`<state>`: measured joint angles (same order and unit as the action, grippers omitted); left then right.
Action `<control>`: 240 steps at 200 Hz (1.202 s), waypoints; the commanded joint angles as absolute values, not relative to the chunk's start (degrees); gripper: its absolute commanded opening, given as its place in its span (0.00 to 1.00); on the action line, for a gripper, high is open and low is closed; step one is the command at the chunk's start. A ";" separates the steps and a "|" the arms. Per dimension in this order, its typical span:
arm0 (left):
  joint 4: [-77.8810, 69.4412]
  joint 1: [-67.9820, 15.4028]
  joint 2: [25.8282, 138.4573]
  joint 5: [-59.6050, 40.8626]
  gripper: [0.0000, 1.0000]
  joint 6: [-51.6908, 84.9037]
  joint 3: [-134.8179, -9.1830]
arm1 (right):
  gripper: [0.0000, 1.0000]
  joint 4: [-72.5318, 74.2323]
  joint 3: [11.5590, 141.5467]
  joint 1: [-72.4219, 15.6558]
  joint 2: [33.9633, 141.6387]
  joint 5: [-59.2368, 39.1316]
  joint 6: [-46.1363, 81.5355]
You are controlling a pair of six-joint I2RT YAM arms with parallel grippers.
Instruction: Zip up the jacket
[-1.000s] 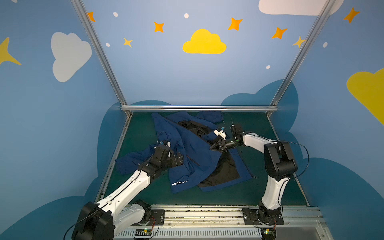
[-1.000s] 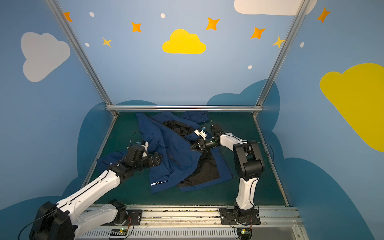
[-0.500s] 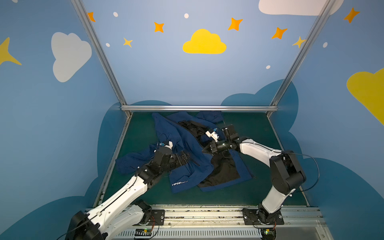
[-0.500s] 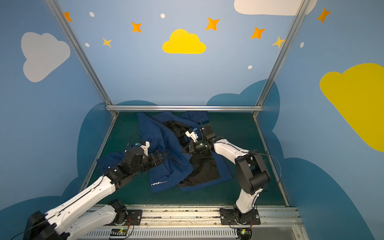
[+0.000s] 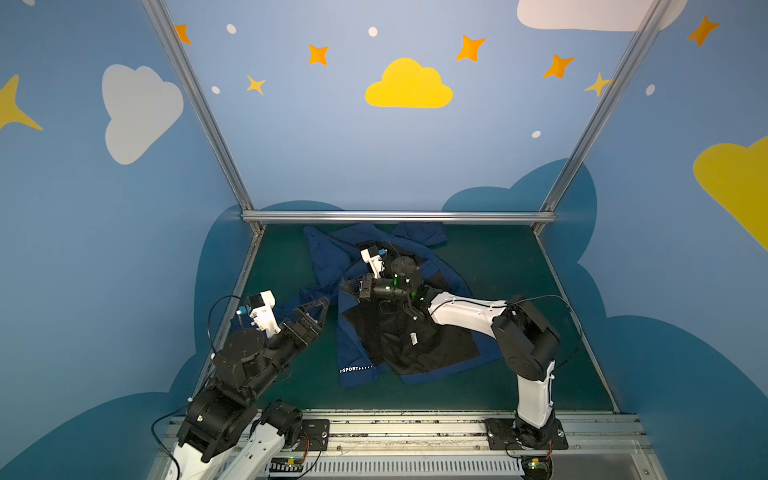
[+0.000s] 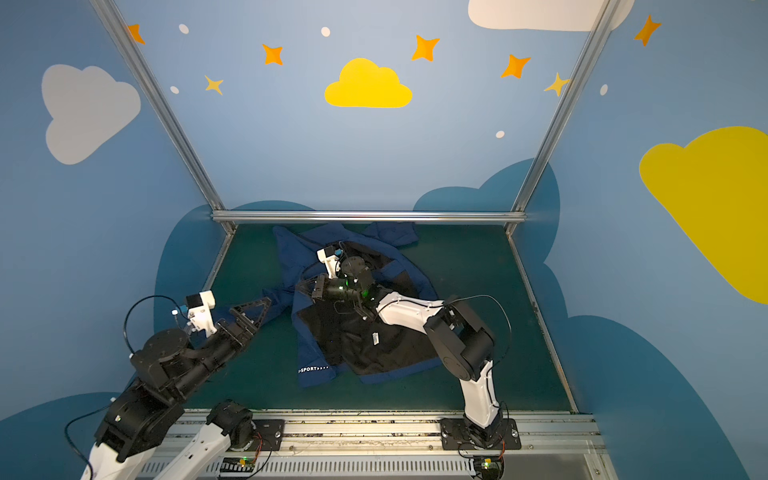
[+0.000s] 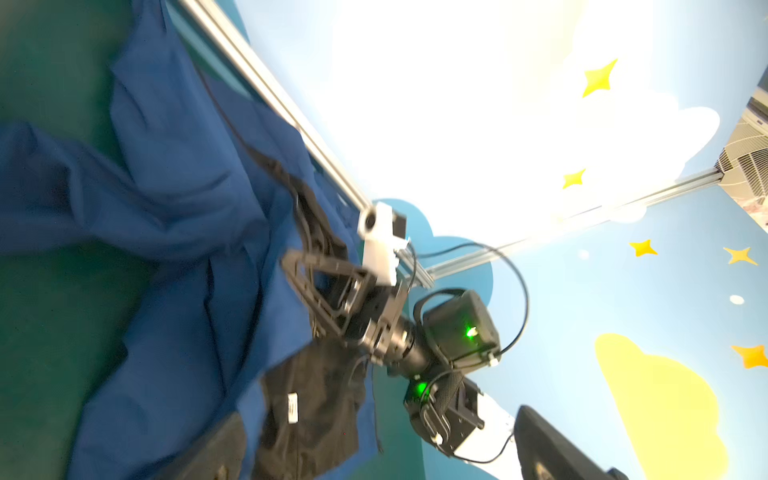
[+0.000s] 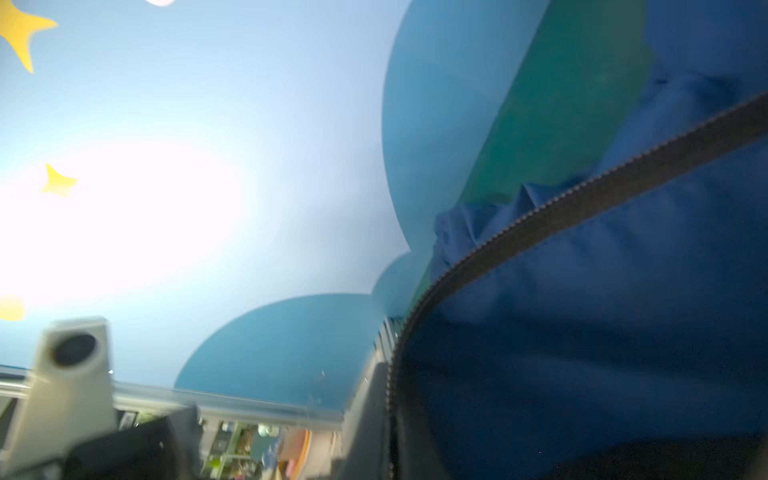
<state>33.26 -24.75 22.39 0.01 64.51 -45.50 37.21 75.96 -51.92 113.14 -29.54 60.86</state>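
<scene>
A dark green tabletop (image 5: 503,270) lies between blue walls (image 5: 332,158) painted with a yellow cloud (image 5: 409,85), a white cloud (image 5: 139,110) and orange stars (image 5: 471,48). An aluminium crossbar (image 5: 399,216) edges its far side.

Green mat (image 5: 540,291) bare on R side & in front; jacket (image 5: 353,332) + R arm (image 5: 465,311) block the centre.

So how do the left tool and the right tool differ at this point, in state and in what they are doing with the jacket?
The left tool stands wide open, while the right tool is shut. The left tool appears to grip nothing and is poised at the side of the jacket, whereas the right tool pinches the jacket at its zipper edge. Both are low and close to the jacket.
</scene>
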 commanded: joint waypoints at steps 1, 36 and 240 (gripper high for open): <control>30.19 -24.57 22.69 -6.44 0.99 69.49 -41.55 | 0.00 43.42 79.85 -52.24 114.41 -26.66 63.93; 27.06 -24.43 23.68 -6.30 0.99 67.80 -37.39 | 0.00 44.38 79.37 -52.23 114.48 -28.02 65.13; 3.36 -28.91 41.32 -9.84 0.96 67.49 -41.33 | 0.00 50.39 79.38 -51.97 118.05 -27.79 69.79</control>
<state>13.26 -28.58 37.30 -6.61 68.18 -39.86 46.41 79.72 -52.23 118.83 -26.89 68.88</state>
